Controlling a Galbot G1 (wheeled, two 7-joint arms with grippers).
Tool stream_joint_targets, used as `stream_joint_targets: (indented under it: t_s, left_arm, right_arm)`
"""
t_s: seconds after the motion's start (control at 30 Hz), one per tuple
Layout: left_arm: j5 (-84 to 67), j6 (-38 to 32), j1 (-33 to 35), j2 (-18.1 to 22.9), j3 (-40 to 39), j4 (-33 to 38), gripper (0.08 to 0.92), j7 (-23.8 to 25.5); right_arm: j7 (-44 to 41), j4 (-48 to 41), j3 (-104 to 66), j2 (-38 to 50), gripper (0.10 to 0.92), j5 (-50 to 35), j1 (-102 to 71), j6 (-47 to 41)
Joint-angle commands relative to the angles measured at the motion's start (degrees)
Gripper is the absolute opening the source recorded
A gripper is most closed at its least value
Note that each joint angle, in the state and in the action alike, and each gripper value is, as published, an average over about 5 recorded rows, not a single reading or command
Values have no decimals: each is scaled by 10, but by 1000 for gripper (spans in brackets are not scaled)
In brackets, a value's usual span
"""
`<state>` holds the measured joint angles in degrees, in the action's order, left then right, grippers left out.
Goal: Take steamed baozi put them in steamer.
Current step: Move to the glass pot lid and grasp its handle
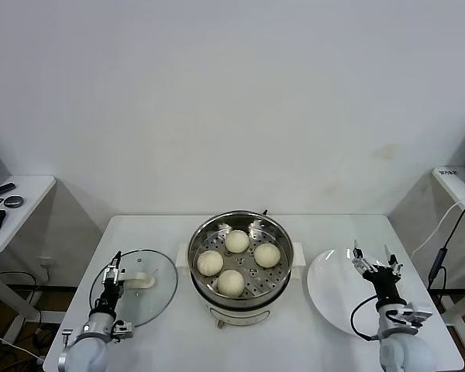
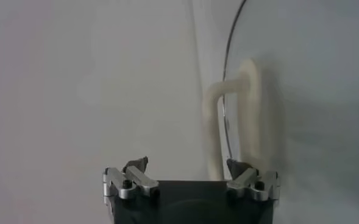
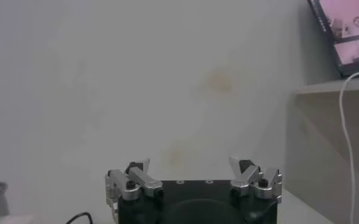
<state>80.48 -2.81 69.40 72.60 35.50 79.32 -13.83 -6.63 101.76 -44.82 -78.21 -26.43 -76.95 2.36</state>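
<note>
The steamer point(image 1: 240, 267) stands at the middle of the white table point(image 1: 139, 232), and all four steamed baozi point(image 1: 238, 261) sit inside it on the perforated tray, one toward the wall, one toward the robot, and one to each side. Only the head view shows this; the right wrist camera catches just the steamer's edge, and neither takes in the buns.

Left of the steamer, the glass lid point(image 1: 136, 285) lies flat on the table, close to the pot. The left gripper point(image 1: 111, 273) is raised above the lid's outer part, fingers spread wide and holding nothing. The left wrist view adds what the head view barely shows: the lid's white handle point(image 2: 240, 115) arches just past one open fingertip point(image 2: 237, 167), and the lid's dark rim curves by it.

Right of the steamer lies the white plate point(image 1: 333, 291). The right gripper point(image 1: 377, 262) hovers over the plate's far-right edge, fingers also wide apart and empty. Its wrist view faces the bare wall point(image 3: 167, 79), with a side desk point(image 3: 334, 91) and a screen point(image 3: 344, 30) at one edge.
</note>
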Motion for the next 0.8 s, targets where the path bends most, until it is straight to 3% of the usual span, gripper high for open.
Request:
stream_joint_targets:
  t_s: [0.03, 0.23, 0.8]
  left_arm:
    - [-7, -6, -12, -1, -4, -26, 823, -12]
    - [-11, -15, -17, 1, -8, -51, 796, -16]
    - [-31, 61, -15, 10, -9, -47, 316, -6]
  right_arm:
    - [-1, -6, 1, -1, 823, 4, 2, 3]
    - [-2, -6, 1, -3, 823, 5, 2, 2]
    - [-4, -10, 1, -1, 823, 6, 6, 2]
